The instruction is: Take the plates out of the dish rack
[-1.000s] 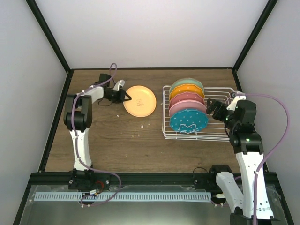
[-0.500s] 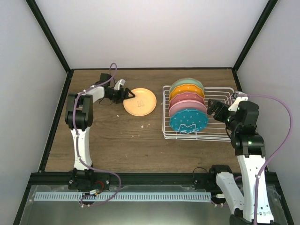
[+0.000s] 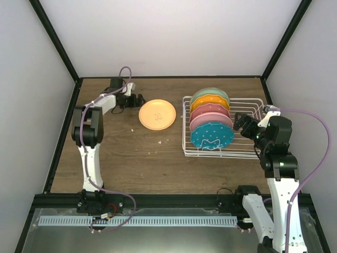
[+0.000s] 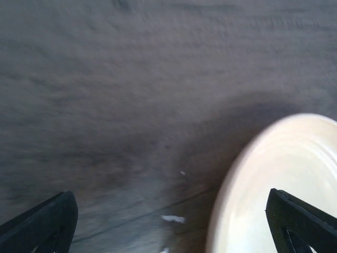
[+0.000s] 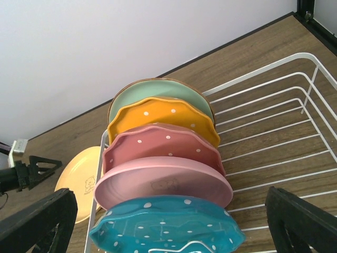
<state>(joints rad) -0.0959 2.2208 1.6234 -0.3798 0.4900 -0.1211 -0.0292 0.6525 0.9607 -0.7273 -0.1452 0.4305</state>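
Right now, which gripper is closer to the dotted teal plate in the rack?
Right. The right gripper hovers open just right of the dotted teal plate, over the dish rack. The left gripper sits far off, left of the peach plate.

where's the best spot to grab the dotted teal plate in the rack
Best bet: pinch its top rim, coming from above. The dotted teal plate stands on edge at the near end of the dish rack, its upper edge exposed, while the pink plate sits close behind it.
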